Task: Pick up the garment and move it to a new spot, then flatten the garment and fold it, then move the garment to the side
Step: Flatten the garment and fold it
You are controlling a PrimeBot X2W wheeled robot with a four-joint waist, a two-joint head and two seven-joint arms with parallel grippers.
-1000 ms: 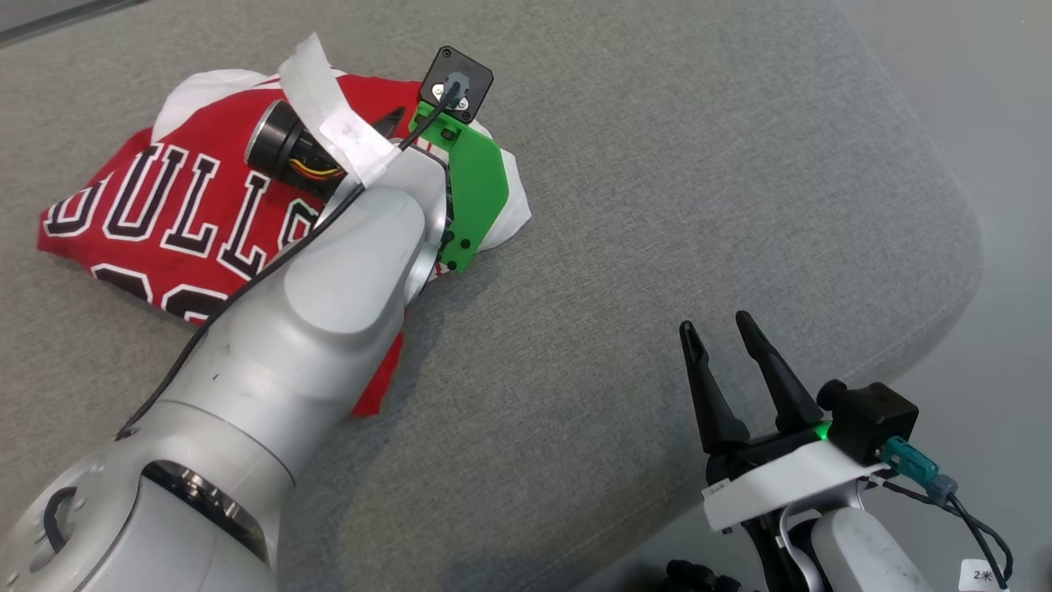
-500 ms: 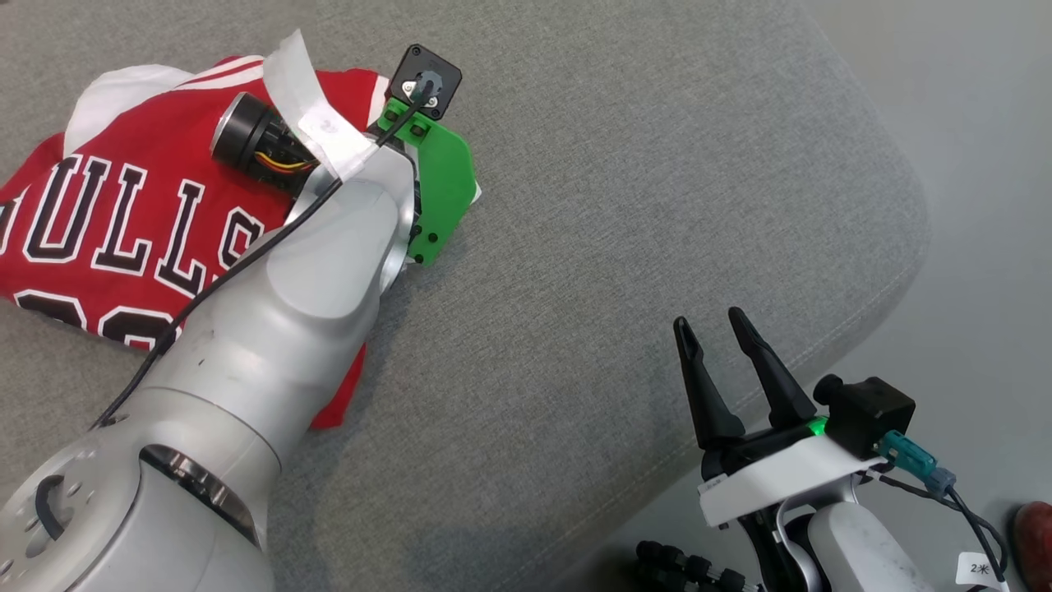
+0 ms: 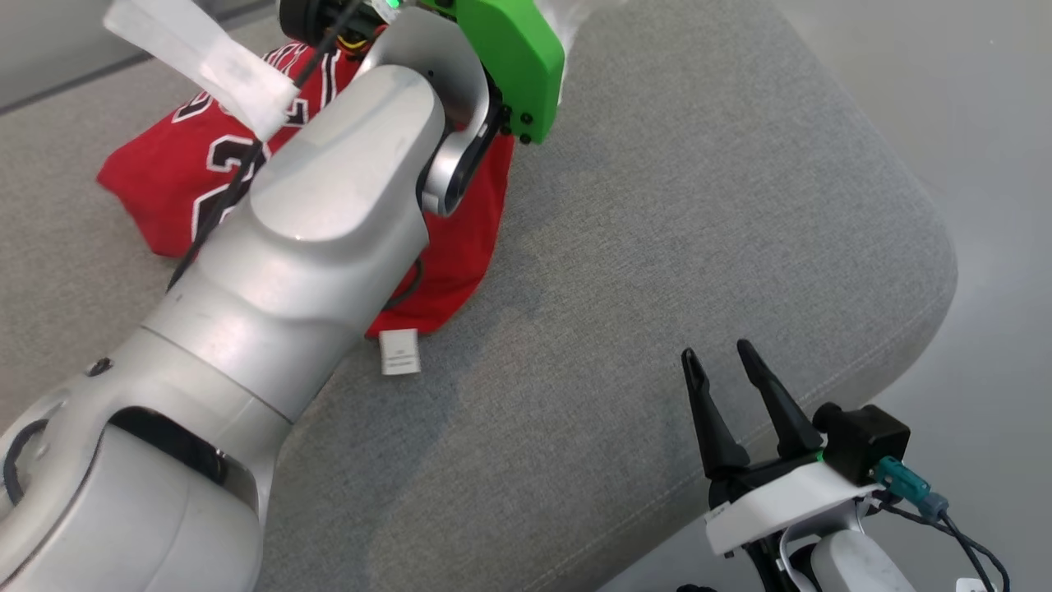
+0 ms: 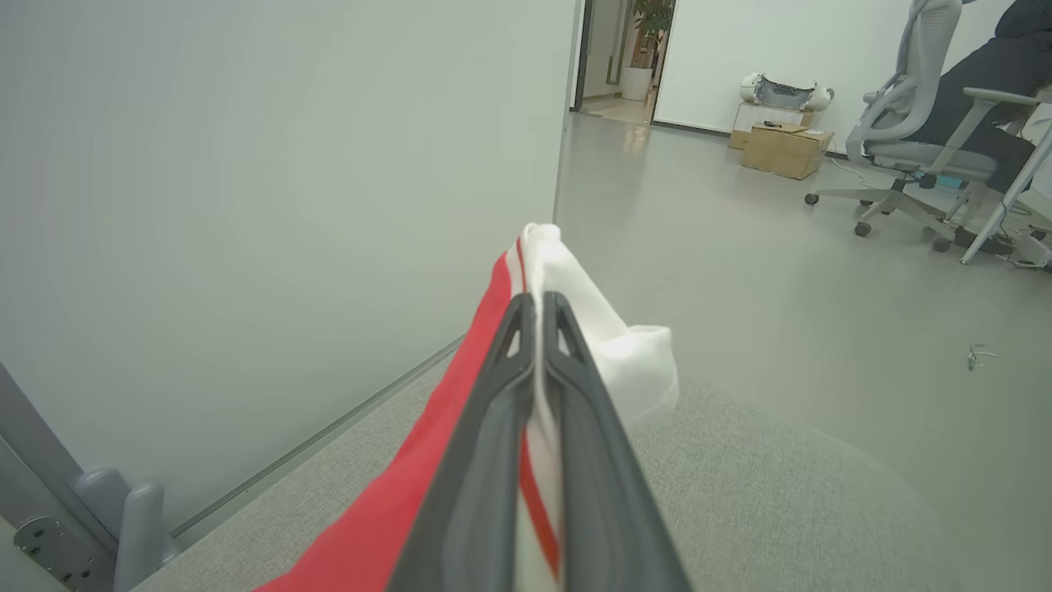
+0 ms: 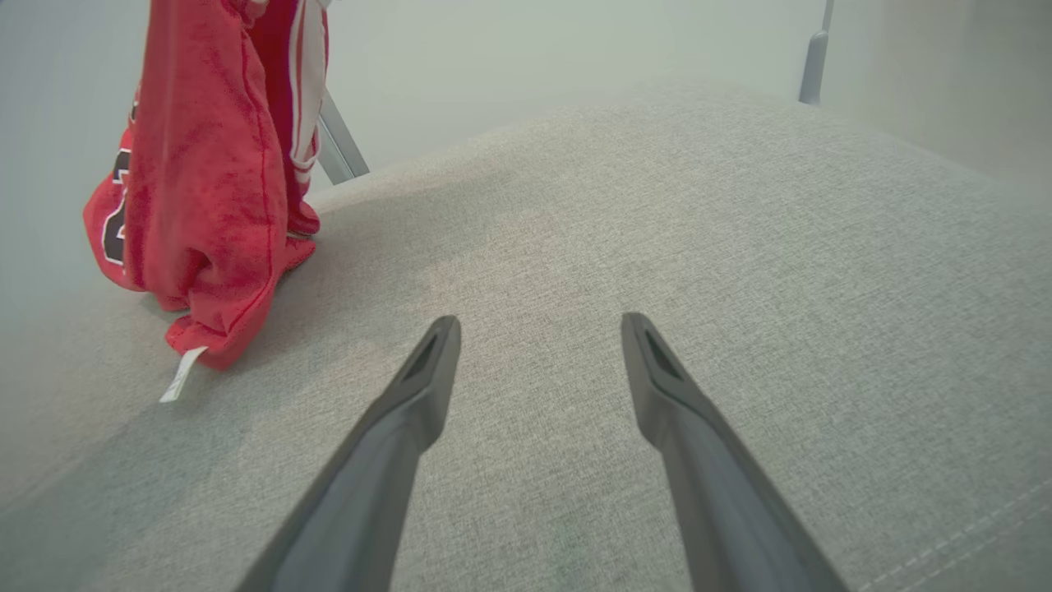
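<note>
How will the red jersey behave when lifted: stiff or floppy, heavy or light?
Probably floppy: the jersey hangs in limp folds from the left gripper. Likely light: a pinch of one edge carries it. Its hem may drag on the cushion.

A grey cloth-covered pad (image 3: 657, 205) with a rounded corner carries everything. Its near edge runs just under the fingers of the right pincer (image 3: 715, 350), and the corner curves round to that pincer's right. Ahead and to the pincer's left, the lower end of a red jersey (image 3: 468, 247) rests on the pad. The jersey's white tag (image 3: 400, 352) lies flat on the cloth on the side nearest the pincer.
</note>
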